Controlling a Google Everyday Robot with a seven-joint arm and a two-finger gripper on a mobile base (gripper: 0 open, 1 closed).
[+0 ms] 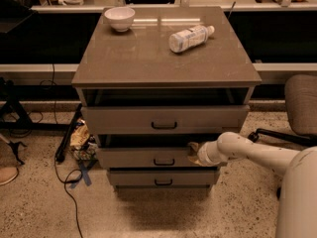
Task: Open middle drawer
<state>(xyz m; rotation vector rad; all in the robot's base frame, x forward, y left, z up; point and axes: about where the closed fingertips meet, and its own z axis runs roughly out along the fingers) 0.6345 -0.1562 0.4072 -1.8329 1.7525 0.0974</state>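
A grey cabinet holds three drawers stacked one above the other. The middle drawer [143, 158] has a mid-sized grey front with a small black bar handle [164, 161]. It stands slightly pulled out, less than the top drawer [163, 119] above it. My gripper [193, 152] is at the right part of the middle drawer's front, at its upper edge, right of the handle. The white arm [247, 152] reaches in from the lower right.
The bottom drawer [161, 178] is the smallest. On the cabinet top lie a white bowl [119, 18] and a plastic bottle [190, 37] on its side. A grey chair [300, 105] stands at right. Cables and bags [81, 138] lie on the floor at left.
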